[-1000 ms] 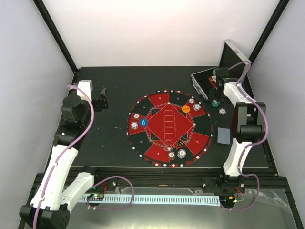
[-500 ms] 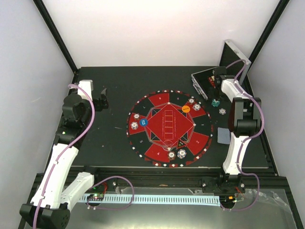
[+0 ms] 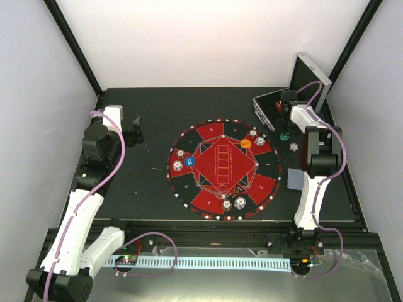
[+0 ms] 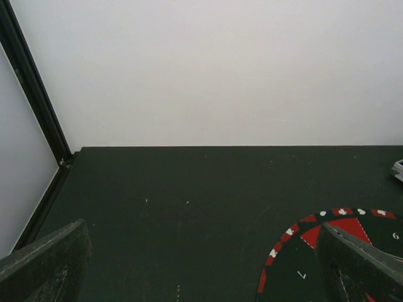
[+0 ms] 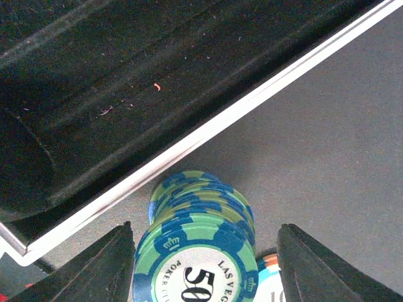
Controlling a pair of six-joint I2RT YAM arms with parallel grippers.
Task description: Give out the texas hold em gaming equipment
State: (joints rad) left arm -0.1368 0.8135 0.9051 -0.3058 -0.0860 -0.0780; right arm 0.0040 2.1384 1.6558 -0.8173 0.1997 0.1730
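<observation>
Step in hand, by judgement: pickup of the green-and-blue chip stack [image 5: 189,220], which stands on the worktop [image 3: 151,113] just beside the rim of the silver case [image 5: 208,126]. The right gripper [image 5: 203,251] straddles it with jaws part-way apart and nothing held, while the left gripper [image 4: 201,264] hangs with jaws wide and empty. The next move calls for a square closure and straight lift, since the case rim and an orange-edged chip [image 5: 269,277] crowd the stack; open room lies toward the mat [image 3: 223,167].
</observation>
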